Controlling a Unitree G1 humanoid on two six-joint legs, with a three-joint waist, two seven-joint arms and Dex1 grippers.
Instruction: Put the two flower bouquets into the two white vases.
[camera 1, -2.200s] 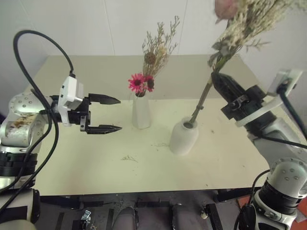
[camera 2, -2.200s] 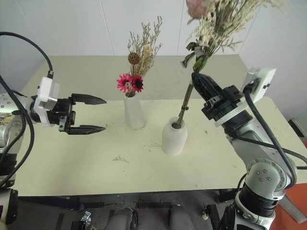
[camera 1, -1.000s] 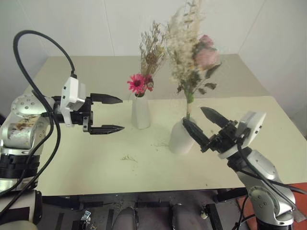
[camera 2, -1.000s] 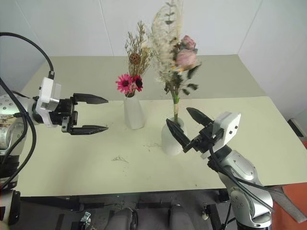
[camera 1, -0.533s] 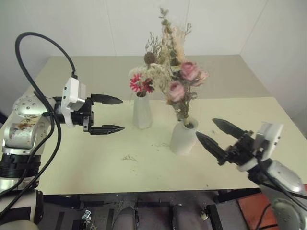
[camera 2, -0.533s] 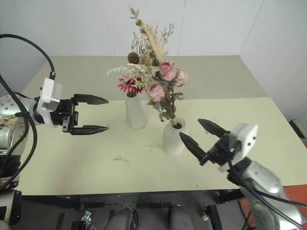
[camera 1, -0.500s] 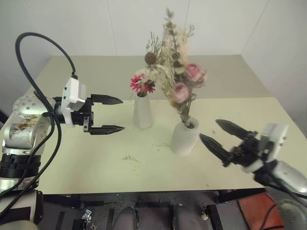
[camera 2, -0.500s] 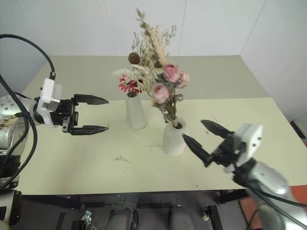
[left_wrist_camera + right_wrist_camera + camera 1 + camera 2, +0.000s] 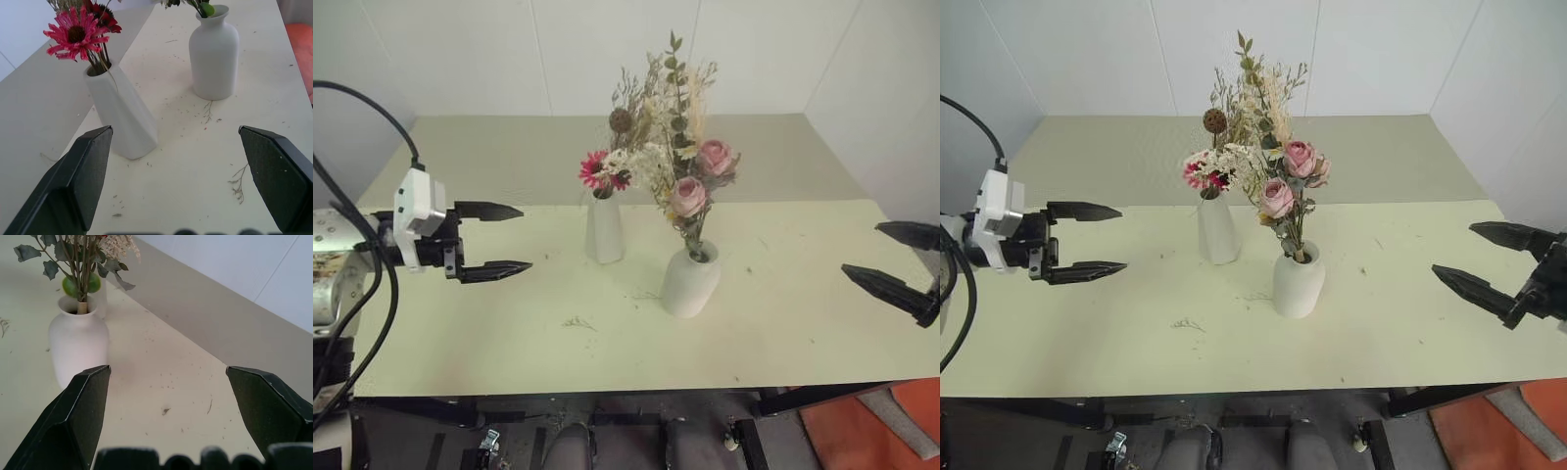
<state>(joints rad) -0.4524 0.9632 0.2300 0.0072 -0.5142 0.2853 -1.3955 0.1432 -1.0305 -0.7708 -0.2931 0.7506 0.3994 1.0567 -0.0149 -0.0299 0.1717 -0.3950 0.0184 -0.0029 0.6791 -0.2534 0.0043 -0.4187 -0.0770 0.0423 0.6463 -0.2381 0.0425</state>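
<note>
Bright even light, soft shadows, perhaps slightly hazy

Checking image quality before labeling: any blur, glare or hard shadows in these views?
Head views: even, soft light, no glare, faint shadows under the shorter vase and tall vase. Left wrist view: daisy bouquet sharp. Right wrist view: right gripper fingers loom soft-edged, rose bouquet cropped.

The left end effector (image 9: pixel 491 240) has two black, tapered, pointed fingers on a black block, with a white boxy camera housing (image 9: pixel 414 211) on top. A thick black cable (image 9: pixel 357 103) loops to the silver-grey arm. The right end effector (image 9: pixel 1491 262) shows matching black pointed fingers.
</note>
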